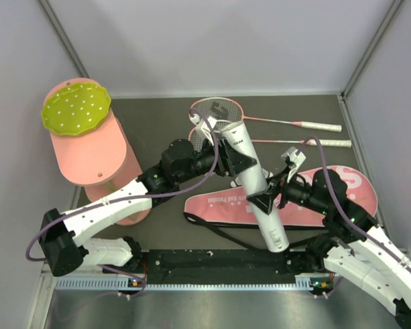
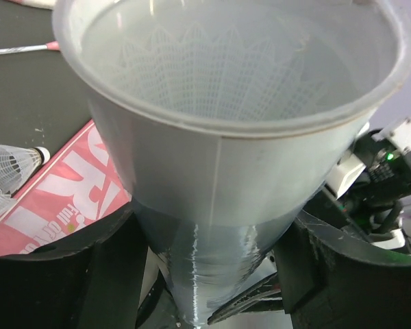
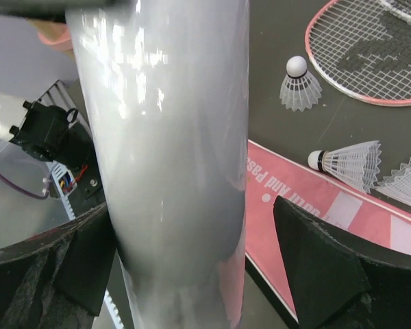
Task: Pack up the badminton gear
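Rackets [image 1: 216, 110] number two, shuttlecocks [image 3: 298, 82] at least four, tube [image 1: 253, 175] one, bag [image 1: 219, 209] one.

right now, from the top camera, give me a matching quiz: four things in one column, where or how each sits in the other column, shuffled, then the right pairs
Things
1 white tube
2 rackets
3 pink bag
4 pink cylinder

Places or states
a side by side at the far edge of the table
b far left, with a yellow-green disc on its end
c lying flat, near centre and right, lettering up
d slanting, between the fingers of the left gripper and right gripper

Pairs: 1-d, 2-a, 3-c, 4-b
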You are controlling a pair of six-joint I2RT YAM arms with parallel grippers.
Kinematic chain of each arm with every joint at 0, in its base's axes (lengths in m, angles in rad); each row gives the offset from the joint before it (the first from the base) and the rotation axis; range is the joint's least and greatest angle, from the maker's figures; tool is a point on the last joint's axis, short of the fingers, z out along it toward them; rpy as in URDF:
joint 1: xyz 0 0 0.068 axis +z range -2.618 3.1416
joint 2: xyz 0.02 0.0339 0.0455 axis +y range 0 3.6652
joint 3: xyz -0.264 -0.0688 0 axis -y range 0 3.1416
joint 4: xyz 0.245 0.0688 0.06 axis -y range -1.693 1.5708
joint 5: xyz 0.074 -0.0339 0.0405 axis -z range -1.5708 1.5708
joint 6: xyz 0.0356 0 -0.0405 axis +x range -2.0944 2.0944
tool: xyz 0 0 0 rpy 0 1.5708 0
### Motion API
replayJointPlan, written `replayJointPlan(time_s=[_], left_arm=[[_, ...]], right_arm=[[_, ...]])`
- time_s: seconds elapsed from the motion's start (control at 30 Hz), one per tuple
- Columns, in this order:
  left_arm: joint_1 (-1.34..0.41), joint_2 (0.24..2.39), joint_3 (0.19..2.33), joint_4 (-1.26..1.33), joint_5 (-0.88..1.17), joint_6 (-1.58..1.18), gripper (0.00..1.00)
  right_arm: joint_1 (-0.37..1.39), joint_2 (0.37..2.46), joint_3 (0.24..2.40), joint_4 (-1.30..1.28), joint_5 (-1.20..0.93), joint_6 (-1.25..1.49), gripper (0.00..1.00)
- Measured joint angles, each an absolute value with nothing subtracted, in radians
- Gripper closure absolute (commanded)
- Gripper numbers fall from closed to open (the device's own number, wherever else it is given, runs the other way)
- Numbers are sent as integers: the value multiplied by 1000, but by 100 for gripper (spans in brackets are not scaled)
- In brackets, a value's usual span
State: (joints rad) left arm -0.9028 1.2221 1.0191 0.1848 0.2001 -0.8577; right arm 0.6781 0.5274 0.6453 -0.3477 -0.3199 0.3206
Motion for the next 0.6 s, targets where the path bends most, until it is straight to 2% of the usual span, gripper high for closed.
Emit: replayJointPlan(time_s=[0.2,0.33,0.6], left_arm=[[-966,1257,1040,166,158,-819,51],[-999,1275,1065,133,111,-808,49],[-1014,1279,1067,130,31,-855,50]], right_arm=[[678,605,738,-443,-296,315,7],[681,618,770,-479,-273,315,8],[705,644,802,-483,-201,317,12]])
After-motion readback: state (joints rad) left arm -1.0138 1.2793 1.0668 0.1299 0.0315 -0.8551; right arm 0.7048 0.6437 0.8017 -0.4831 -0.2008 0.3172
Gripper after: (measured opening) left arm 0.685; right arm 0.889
